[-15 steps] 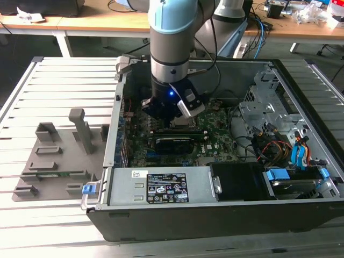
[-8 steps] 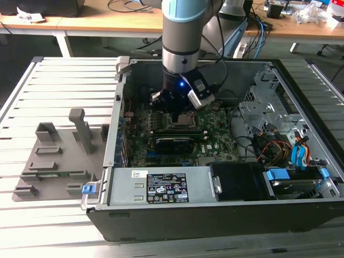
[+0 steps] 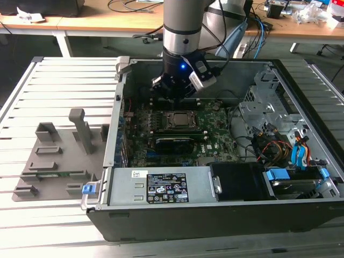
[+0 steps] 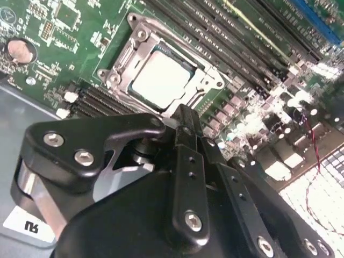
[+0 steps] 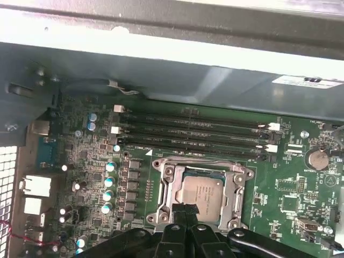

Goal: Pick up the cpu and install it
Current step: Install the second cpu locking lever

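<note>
The cpu (image 3: 176, 119) lies flat in the socket frame (image 3: 176, 111) on the green motherboard inside the open computer case. In both wrist views its silvery top (image 4: 161, 80) (image 5: 201, 194) shows within the metal frame. My gripper (image 3: 172, 95) hangs just above the board on the far side of the socket, apart from the cpu. The black fingers (image 5: 185, 210) are pressed together with nothing between them. In the second wrist view the fingertips (image 4: 184, 115) end close to the socket's edge.
Empty black memory slots (image 5: 188, 134) run beside the socket. The case wall (image 3: 115, 123) stands at the exterior view's left, the power supply (image 3: 161, 185) in front, and a drive cage with cables (image 3: 269, 123) at the right. A grey fixture (image 3: 59, 156) lies on the slatted table.
</note>
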Controlling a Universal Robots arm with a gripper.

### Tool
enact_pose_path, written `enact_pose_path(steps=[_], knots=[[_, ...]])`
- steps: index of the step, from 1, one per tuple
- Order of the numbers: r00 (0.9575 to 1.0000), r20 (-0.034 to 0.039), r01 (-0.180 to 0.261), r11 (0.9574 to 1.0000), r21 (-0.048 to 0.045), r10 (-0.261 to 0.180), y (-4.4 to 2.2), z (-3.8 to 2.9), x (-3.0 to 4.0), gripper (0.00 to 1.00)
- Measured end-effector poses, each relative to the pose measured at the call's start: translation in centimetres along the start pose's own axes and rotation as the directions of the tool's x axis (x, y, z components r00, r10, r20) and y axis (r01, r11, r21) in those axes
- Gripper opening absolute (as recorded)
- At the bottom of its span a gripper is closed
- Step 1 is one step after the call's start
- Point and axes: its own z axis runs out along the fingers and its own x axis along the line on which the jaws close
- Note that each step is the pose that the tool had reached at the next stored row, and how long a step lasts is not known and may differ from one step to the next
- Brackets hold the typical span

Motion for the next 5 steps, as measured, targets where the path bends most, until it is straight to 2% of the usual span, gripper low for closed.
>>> enact_pose_path(steps=[5], knots=[[1.0, -0.0003, 0.0, 1.0, 0.0003, 0.0, 0.0, -0.05, 0.01, 0.11]])
